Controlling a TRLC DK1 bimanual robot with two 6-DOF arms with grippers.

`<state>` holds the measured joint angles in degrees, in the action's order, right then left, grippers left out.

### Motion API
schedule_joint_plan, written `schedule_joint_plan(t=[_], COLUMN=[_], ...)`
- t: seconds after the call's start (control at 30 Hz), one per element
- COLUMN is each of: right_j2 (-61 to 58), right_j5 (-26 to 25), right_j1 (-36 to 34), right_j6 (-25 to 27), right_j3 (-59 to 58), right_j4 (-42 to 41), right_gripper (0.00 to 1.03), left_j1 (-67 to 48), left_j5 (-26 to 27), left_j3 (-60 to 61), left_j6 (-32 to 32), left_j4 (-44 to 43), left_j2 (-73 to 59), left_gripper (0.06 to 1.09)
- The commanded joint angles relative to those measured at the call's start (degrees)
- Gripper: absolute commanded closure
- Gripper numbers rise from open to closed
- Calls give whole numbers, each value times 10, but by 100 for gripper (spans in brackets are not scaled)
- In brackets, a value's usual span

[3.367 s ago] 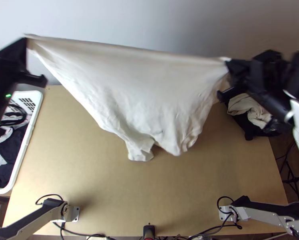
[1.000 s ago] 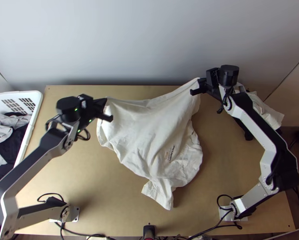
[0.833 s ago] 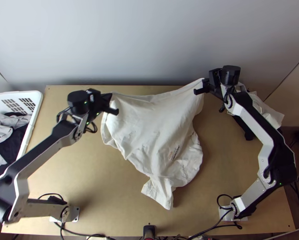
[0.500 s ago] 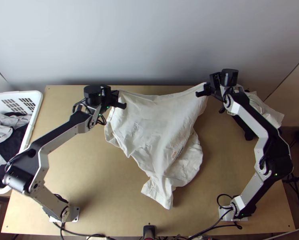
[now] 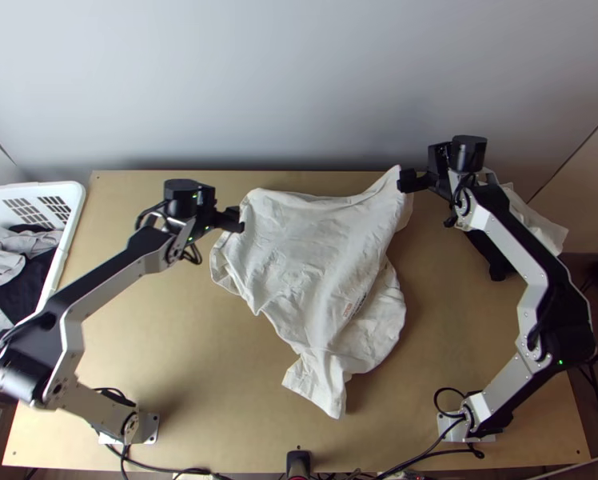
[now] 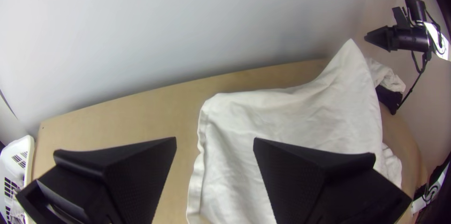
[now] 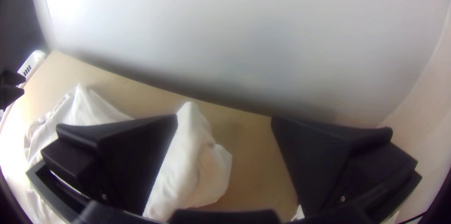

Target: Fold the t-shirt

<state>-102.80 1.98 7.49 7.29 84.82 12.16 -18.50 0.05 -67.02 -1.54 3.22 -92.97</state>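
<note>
Left gripper (image 6: pixel 215 140), right gripper (image 7: pixel 224 118): both wide open, holding nothing | t-shirt (image 5: pixel 311 272): raised one-o'clock corner (image 5: pixel 395 179), seemingly unsupported, could flop inward and crease

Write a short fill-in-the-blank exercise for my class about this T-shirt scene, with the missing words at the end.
The table under the pale T-shirt is made of light ____. The left gripper and the right gripper are both ____, not shut. The white basket stands at the top view's ____ edge.
Missing words: wood; open; left.
</note>
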Motion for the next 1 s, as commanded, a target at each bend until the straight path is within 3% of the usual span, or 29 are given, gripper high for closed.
schedule_joint_plan(t=[0.0, 0.43, 0.7, 0.97], right_j2=[54, 159, 258, 314], right_j5=[-29, -67, -11, 17], right_j1=[16, 69, 102, 160], right_j6=[-10, -57, -47, -41], right_j3=[-4, -11, -98, -101], right_j4=[66, 247, 315, 404], right_gripper=[4, 4, 4, 4], left_j1=[22, 27, 17, 3], left_j5=[33, 45, 46, 46], left_j3=[73, 109, 121, 112], left_j6=[13, -2, -10, -16], left_j4=[110, 267, 266, 242], left_j2=[120, 164, 109, 50], left_gripper=[27, 27, 29, 34])
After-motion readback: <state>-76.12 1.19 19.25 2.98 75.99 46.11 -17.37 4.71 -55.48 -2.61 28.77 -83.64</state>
